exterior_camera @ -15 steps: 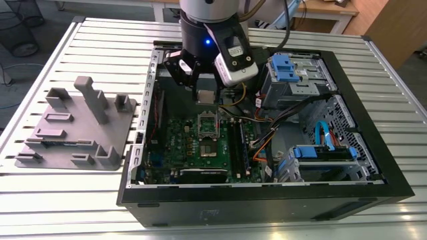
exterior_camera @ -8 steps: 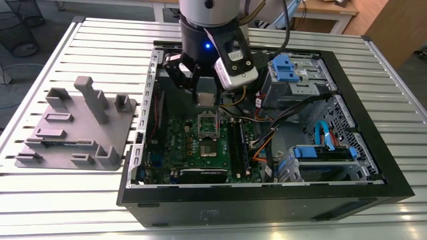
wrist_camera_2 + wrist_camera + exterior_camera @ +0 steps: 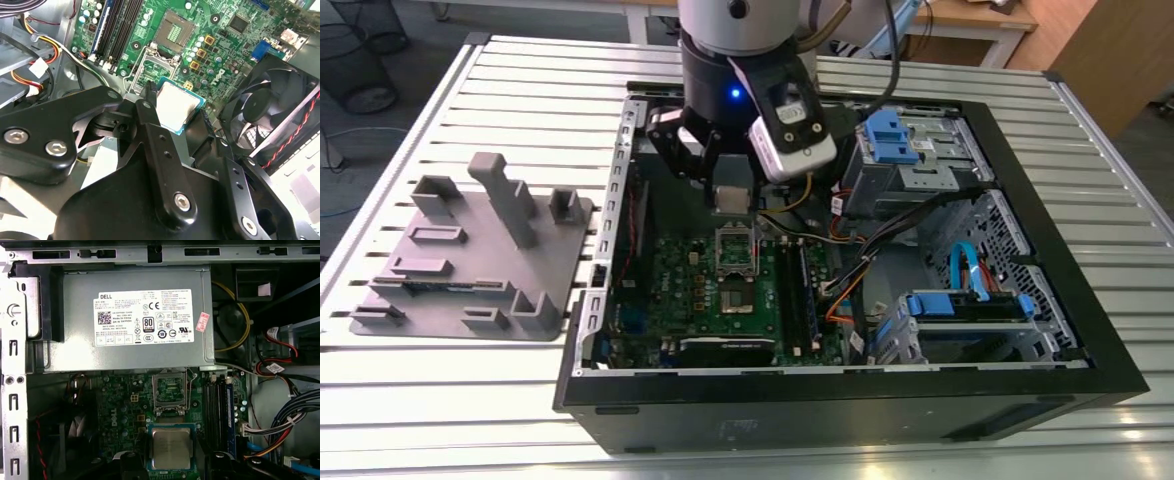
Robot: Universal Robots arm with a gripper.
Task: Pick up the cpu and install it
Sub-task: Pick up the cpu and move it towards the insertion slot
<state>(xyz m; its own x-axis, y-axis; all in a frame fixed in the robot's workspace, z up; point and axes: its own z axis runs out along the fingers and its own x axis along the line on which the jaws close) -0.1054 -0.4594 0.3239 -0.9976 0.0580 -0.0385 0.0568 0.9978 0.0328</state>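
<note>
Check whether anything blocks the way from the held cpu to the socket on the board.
Nothing visible does. The gripper holds the cpu above the motherboard; the socket lies uncovered, and no cable or part crosses the space between them.

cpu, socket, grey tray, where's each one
cpu (image 3: 171, 447): first wrist view, middle of its silvery top
socket (image 3: 170, 390): first wrist view, centre of its contact field
grey tray (image 3: 550, 258): exterior view, bare flat base
</note>
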